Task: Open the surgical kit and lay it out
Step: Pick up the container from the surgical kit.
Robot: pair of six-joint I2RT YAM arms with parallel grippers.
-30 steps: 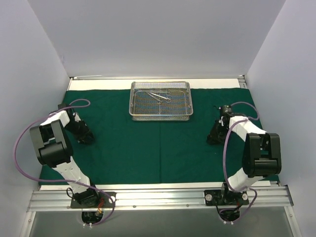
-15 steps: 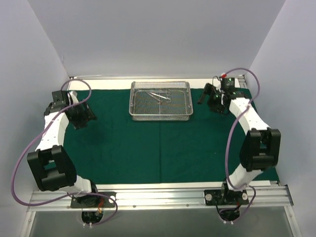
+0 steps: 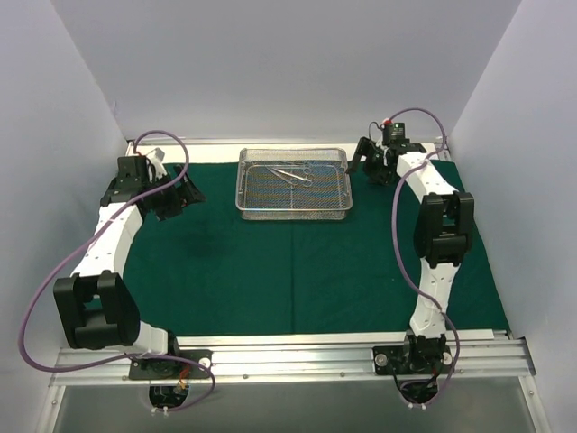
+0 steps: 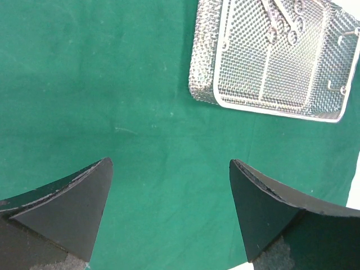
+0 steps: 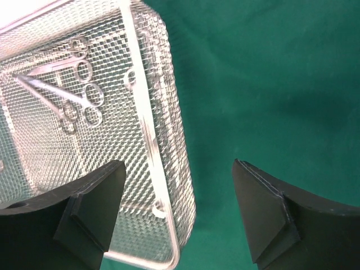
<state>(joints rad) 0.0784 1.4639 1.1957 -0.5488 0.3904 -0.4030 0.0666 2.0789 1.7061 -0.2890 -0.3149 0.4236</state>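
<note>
The dark green cloth point(image 3: 297, 262) lies spread flat over the table. On its far middle stands the silver wire-mesh tray point(image 3: 293, 183), with slim metal scissor-like instruments point(image 3: 293, 174) lying inside. My left gripper point(image 3: 185, 194) hovers left of the tray, open and empty, above bare cloth point(image 4: 140, 112); the tray point(image 4: 275, 62) shows at the upper right of its view. My right gripper point(image 3: 363, 161) hangs at the tray's right end, open, its fingers either side of the tray's rim point(image 5: 154, 157) above it. The instruments point(image 5: 76, 90) lie further in.
White walls close in on three sides. A pale table strip point(image 3: 397, 152) runs behind the cloth, and a metal rail point(image 3: 288, 361) with both arm bases lies along the near edge. Purple cables point(image 3: 45, 280) loop from each arm.
Both arms swung from the cloth's near sides toward the far end, closing in on the tray from left and right. Both grippers opened wide.
</note>
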